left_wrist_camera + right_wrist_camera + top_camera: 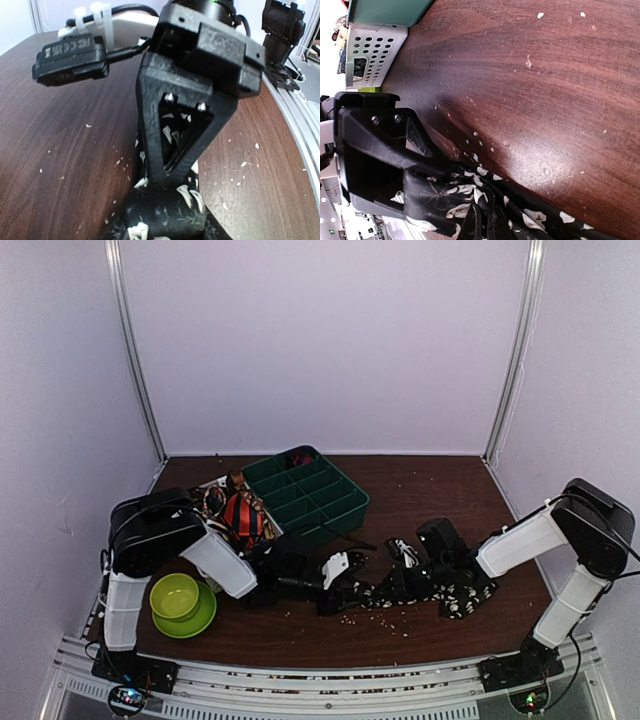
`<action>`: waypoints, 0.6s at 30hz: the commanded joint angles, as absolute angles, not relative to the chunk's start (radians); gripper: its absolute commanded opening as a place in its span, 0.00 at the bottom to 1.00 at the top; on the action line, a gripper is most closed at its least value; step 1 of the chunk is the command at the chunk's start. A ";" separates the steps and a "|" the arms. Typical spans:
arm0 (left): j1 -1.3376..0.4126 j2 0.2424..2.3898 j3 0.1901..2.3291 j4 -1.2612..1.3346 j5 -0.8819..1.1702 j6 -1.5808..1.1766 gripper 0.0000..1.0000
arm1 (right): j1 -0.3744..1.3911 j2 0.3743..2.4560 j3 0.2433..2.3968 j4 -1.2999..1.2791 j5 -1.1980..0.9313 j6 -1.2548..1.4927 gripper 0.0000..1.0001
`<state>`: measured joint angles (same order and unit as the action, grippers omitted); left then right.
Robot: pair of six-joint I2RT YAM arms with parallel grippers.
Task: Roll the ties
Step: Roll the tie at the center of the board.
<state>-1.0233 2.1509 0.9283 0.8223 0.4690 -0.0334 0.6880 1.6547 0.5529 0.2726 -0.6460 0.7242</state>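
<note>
Clamped in the closed right gripper (167, 186), tips sunk in bunched folds: black flowered tie (455, 598). Strung along the table (430, 490)'s near edge, about midway, left end just beside the left gripper (336, 600). Cannot tell whether that one stands apart or together.

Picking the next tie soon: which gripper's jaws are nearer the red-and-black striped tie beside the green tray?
Left. The left gripper is to the right of the striped tie and nearer the arm bases. The right gripper is farther right, beyond the left one, on the black spotted tie.
</note>
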 commanded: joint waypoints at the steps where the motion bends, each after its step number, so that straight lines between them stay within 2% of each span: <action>1: -1.061 2.162 0.988 0.871 0.499 -0.030 0.39 | 0.692 1.695 0.531 0.159 -0.571 0.714 0.00; 6: -1.071 2.213 1.052 0.793 0.444 0.002 0.40 | 0.692 1.689 0.526 0.177 -0.589 0.715 0.00; 11: -1.071 2.261 1.116 0.558 0.390 0.114 0.41 | 0.692 1.672 0.525 0.191 -0.609 0.714 0.00; 16: -1.068 2.233 1.092 0.403 0.330 0.218 0.33 | 0.685 1.608 0.525 0.174 -0.628 0.691 0.00; 18: -1.068 2.212 1.080 0.355 0.307 0.251 0.30 | 0.667 1.566 0.522 0.156 -0.642 0.677 0.05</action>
<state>-1.0649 2.2078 1.1114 0.6231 0.4057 0.1345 0.6865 1.6283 0.5476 0.2470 -0.6476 0.7177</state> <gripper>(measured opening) 0.328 0.026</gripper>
